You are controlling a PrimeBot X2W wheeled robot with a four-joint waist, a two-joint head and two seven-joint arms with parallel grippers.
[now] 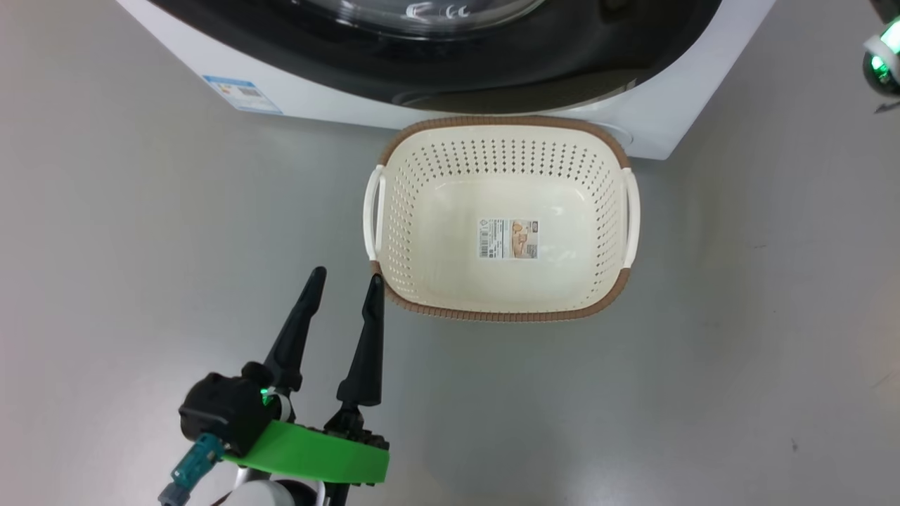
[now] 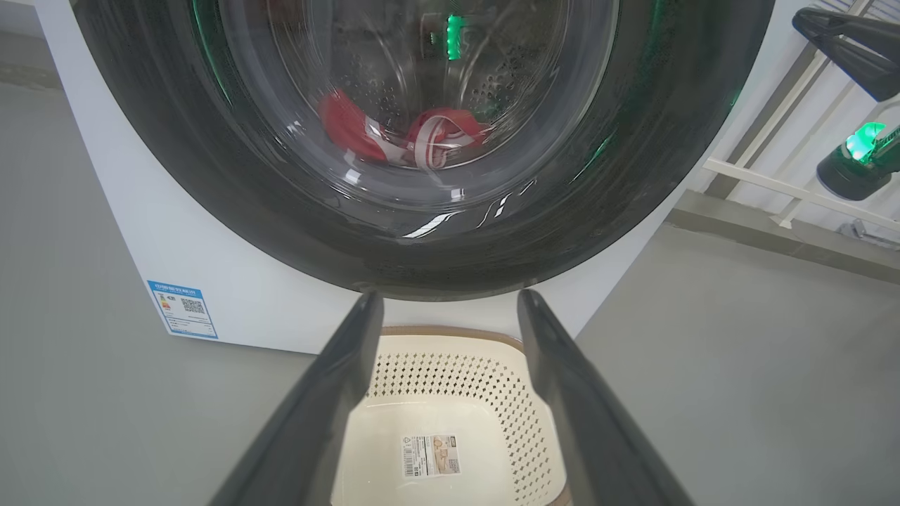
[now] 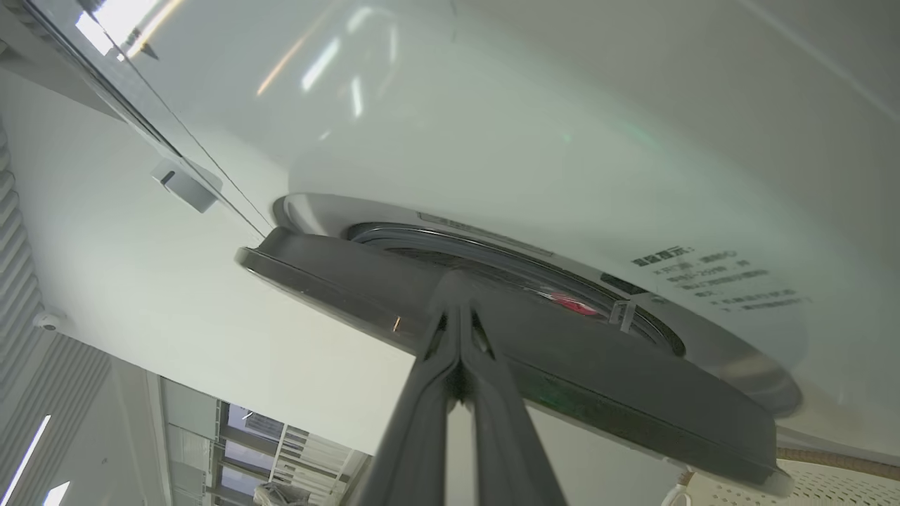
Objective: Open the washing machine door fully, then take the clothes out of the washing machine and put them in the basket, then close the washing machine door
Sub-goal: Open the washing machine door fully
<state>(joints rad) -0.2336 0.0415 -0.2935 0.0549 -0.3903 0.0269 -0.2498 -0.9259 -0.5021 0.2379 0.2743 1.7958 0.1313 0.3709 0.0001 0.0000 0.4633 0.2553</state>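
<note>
The white washing machine (image 1: pixel 337 95) stands at the top of the head view, its black-rimmed door (image 1: pixel 562 63) facing me. In the right wrist view the door (image 3: pixel 562 365) stands slightly ajar, with a strip of red clothes (image 3: pixel 571 303) in the gap. My right gripper (image 3: pixel 458 282) is shut, empty, its tips at the door's outer rim. Through the glass the clothes (image 2: pixel 415 137) lie in the drum. The cream basket (image 1: pixel 429 176) sits empty on the floor before the machine. My left gripper (image 1: pixel 346 277) hangs open beside the basket's near left corner, holding nothing.
Grey floor (image 1: pixel 738 351) spreads on both sides of the basket. A blue label (image 1: pixel 242 95) marks the machine's lower left corner. The right arm's wrist with a green light (image 1: pixel 882 60) shows at the upper right. A white railing (image 2: pixel 787 190) runs right of the machine.
</note>
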